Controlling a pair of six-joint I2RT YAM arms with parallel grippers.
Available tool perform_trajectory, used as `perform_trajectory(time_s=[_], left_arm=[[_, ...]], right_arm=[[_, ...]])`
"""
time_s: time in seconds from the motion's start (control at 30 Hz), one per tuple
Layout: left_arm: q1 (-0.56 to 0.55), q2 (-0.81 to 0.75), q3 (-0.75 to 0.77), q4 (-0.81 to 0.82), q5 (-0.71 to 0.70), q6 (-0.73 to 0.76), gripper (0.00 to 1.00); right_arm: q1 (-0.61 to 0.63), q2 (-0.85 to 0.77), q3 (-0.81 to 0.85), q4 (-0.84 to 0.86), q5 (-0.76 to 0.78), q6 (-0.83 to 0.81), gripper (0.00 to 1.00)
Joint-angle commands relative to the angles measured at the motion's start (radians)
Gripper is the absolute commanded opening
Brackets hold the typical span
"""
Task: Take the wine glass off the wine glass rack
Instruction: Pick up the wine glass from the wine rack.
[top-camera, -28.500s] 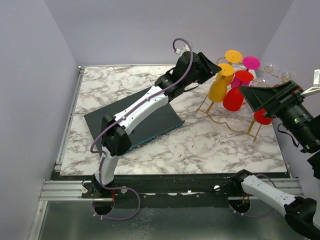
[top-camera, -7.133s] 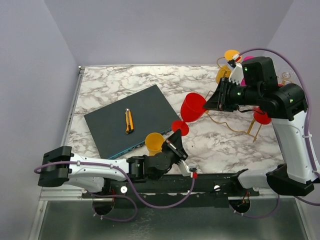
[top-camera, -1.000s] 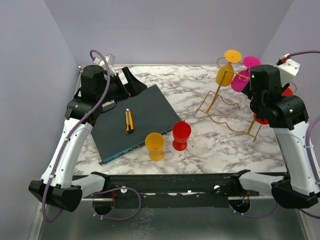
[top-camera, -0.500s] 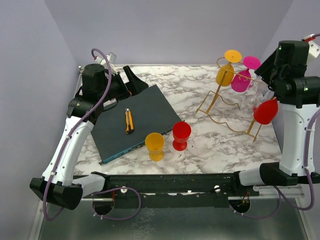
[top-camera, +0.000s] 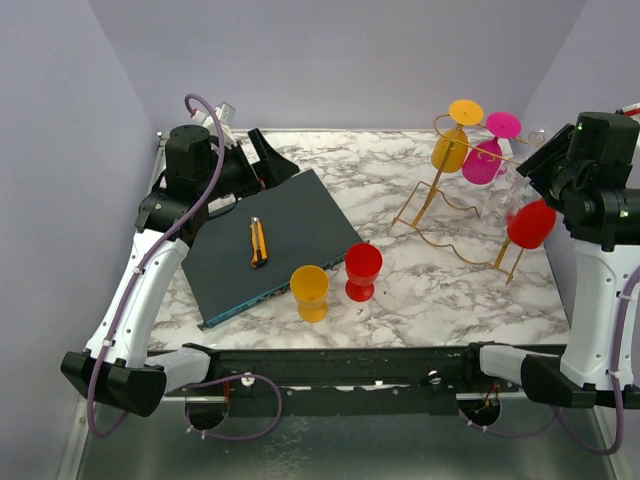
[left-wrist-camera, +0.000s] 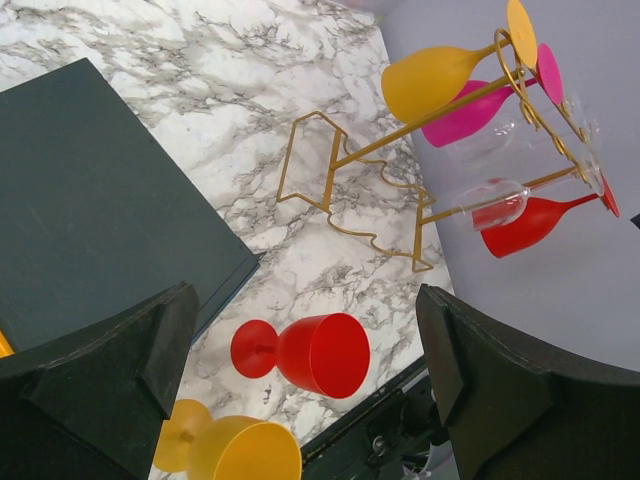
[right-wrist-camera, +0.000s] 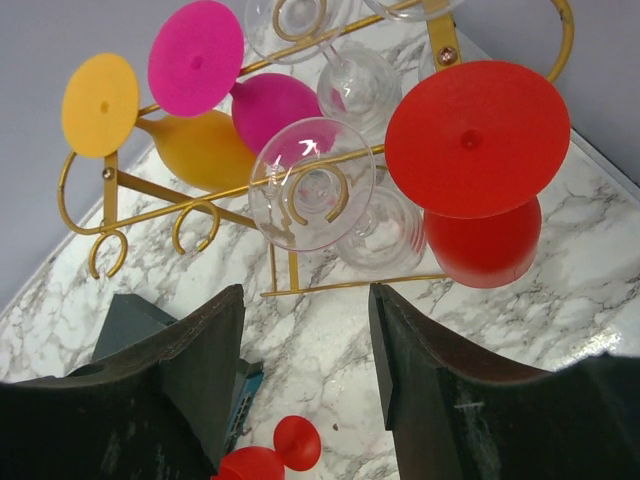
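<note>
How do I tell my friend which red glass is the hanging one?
Find the gold wire rack at the far right of the marble table. The red glass hangs upside down at its near end, beside a clear glass. The other red glass stands upright by a yellow one.

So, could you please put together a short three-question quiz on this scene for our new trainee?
1. True or false: a red wine glass stands upright on the marble table beside a yellow wine glass.
2. How many coloured glasses hang on the gold wire wine glass rack? A) two B) three C) four
3. Fill in: the yellow utility knife lies on the dark flat ____.
Key: 1 true; 2 B; 3 mat.
</note>
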Motion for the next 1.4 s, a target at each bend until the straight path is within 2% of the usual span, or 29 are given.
perform_trajectory(time_s=[0.0,0.33,0.6,0.8,0.97,1.37], left_arm=[[0.006,0.003,0.025,0.038,0.038,-0.011,0.99],[0.006,0.013,0.024,0.045,0.047,-0.014,0.99],[0.005,0.018,0.032,0.047,0.05,-0.015,0.99],[0.006,0.02,0.034,0.048,0.054,-0.017,0.99],[0.006,0.018,0.031,0.047,0.053,-0.017,0.99],[0.005,0.01,0.023,0.05,0.052,-0.018,0.99]], right_arm=[[-0.007,-0.02,-0.079,0.059,0.034,0.045,0.57],[-0.022,-0.055,-0.149,0.14,0.107,0.11,0.53],[-0.093,-0.036,-0.157,0.172,-0.018,0.115,0.53],[-0.172,-0.084,-0.207,0.175,-0.116,0.103,0.54],[-0.174,-0.125,-0.226,0.187,-0.165,0.121,0.54],[-0.177,-0.111,-0.264,0.243,-0.216,0.209,0.53]])
